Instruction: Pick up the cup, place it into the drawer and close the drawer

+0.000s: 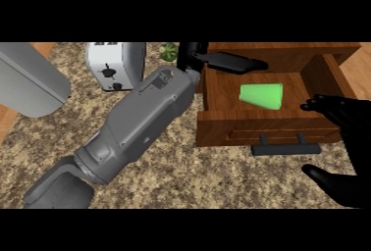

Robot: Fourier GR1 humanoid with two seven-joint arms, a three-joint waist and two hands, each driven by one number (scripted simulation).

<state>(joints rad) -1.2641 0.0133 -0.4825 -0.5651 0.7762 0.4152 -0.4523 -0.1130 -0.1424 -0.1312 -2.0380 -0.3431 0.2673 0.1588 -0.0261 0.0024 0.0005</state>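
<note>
While in drawer (217, 105) — cup (264, 95), left of right hand (340, 110)

The light is even and soft across the whole view. The speckled bench (217, 176) at the bottom middle looks bright. The green cup (263, 95) at the upper right glows bright, with a darker side at its right. The inside of the wooden drawer (217, 128) is a bit darker near its walls. The right hand (346, 115) at the right edge is so black that it shows little detail. The grey left forearm (138, 122) has a gentle shine along its top.
</note>
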